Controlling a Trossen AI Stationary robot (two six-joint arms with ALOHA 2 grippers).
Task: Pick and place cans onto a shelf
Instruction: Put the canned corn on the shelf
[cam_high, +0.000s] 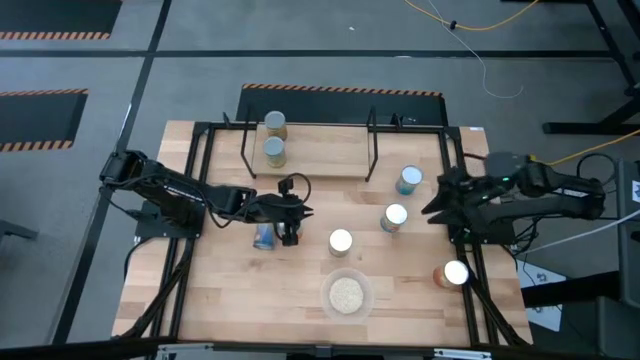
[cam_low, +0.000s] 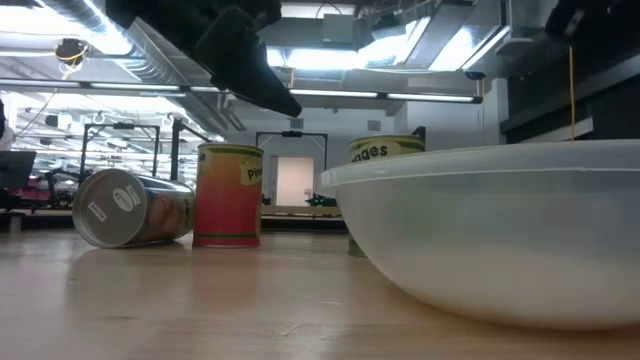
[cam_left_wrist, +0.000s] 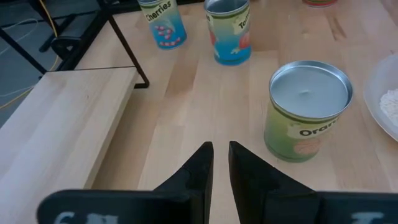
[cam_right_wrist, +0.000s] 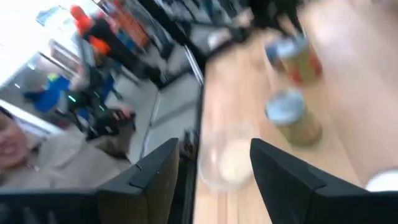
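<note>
Two round tins (cam_high: 274, 137) with dull metal lids stand on the pale wood shelf (cam_high: 320, 150); others stand on the grainy tabletop (cam_high: 230, 290), one blue tin (cam_high: 264, 237) lying sideways. Labels read "Cherries" (cam_left_wrist: 163, 23) and "Ora…" (cam_left_wrist: 306, 112). Left gripper (cam_left_wrist: 221, 155) narrow, empty; right gripper (cam_right_wrist: 211, 165) wide, empty.

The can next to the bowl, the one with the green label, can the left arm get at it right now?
Probably yes. The left gripper faces the green can across bare table; its fingers are nearly shut and would need to open first.
</note>
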